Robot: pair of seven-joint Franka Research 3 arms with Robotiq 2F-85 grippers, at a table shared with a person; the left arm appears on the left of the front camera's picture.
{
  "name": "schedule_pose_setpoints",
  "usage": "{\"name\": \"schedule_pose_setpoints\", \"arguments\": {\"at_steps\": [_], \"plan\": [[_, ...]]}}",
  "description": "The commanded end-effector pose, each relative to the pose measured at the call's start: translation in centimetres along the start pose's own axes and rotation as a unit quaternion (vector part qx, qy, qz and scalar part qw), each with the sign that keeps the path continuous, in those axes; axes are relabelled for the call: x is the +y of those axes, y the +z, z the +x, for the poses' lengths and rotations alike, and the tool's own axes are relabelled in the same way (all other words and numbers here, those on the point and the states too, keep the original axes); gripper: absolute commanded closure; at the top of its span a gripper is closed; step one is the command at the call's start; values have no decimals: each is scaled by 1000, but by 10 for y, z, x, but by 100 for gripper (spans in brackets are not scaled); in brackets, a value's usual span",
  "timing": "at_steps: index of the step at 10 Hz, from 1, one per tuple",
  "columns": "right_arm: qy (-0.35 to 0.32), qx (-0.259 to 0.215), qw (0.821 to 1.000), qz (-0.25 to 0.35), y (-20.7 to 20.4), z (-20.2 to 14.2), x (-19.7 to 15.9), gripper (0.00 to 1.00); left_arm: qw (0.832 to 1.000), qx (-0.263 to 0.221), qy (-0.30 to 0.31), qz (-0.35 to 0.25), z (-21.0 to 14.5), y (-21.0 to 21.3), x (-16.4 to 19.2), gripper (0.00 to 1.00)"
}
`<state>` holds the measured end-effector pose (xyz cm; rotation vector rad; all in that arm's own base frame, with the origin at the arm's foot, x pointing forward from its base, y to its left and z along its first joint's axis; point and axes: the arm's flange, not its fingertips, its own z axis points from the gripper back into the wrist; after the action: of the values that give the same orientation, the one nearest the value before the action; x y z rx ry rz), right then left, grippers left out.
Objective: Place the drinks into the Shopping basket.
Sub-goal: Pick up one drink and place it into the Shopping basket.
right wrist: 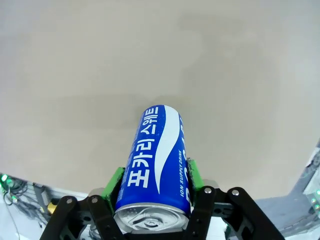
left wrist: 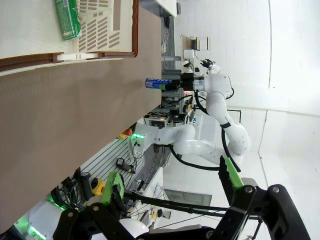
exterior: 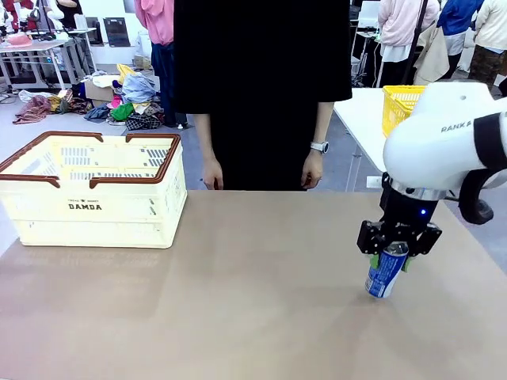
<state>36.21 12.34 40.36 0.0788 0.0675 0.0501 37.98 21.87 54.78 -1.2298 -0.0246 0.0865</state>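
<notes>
Right hand (exterior: 390, 260) is clamped tight on a blue can (exterior: 386, 275), tilted, low by the tabletop (exterior: 238, 301). Left hand (left wrist: 170, 177) is spread wide, empty.

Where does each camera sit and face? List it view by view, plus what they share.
Front: fixed between the arms, facing across the tan table to the person in black; right gripper shows.
Left wrist: rolled sideways, looking past the open left gripper along the table toward the cream perforated plastic basket holding a green can.
Right wrist: down its fingers, clamped on the slim blue can.
Shared: all three show that can.
</notes>
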Motion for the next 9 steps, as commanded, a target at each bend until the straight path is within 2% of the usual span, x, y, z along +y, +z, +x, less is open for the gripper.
{"name": "schedule_pose_setpoints", "arguments": {"at_steps": [1,2,3,5,7,9], "plan": [[49,-18,999,12,54,3,6,100,1000,0,7,-2,-2,0,-4,0],[60,-8,997,50,78,13,21,100,1000,0,7,-2,-2,0,-4,0],[76,-11,996,42,96,19,42,100,1000,0,7,-2,-2,0,-4,0],[109,-18,993,49,121,34,110,100,1000,0,7,-2,-2,0,-4,0],[146,-12,988,57,117,57,199,100,1000,0,7,-2,-2,0,-4,0],[138,-11,989,53,89,75,265,100,1000,0,7,-2,-2,0,-4,0]]}}
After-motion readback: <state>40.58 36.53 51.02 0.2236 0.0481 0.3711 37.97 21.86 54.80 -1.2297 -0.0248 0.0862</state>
